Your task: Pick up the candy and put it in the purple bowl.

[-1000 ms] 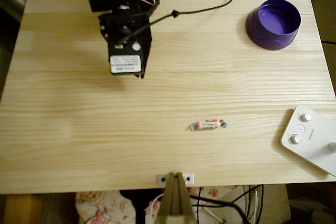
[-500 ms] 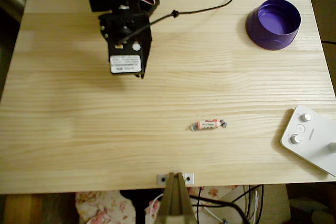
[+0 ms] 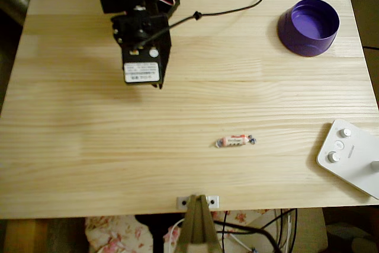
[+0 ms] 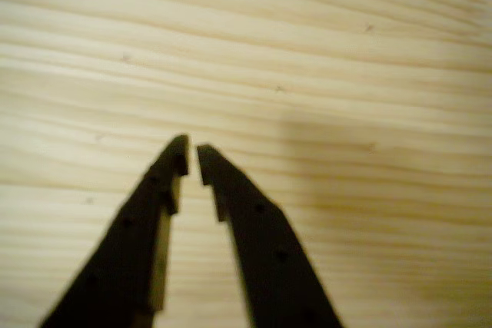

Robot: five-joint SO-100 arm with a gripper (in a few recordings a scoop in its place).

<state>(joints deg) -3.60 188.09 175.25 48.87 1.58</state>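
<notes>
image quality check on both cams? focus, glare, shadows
Overhead view: warm yellowish light, fairly sharp; candy readable, soft sheen inside the purple bowl, the white device slightly washed out. Wrist view: soft and blurry, gripper fingers a dark silhouette, broad shadow on the table right of them.

The pale yellow pine table [image 3: 89, 146] shows long straight grain lines and faint lengthwise board seams. Near its far right corner in the overhead view stands the glossy round purple plastic bowl [image 3: 308, 27], a lighter violet inside than on its walls. Toward the near edge lies the tiny wrapped candy [image 3: 235, 141], white and pinkish-red with dark twisted ends. At the near right corner lies a white flat device with round white knobs [image 3: 350, 157]. The black arm [image 3: 142, 34] carries a white label with dark print. In the wrist view the black two-finger gripper [image 4: 191, 156] shows matte dark against the striped blond wood.
</notes>
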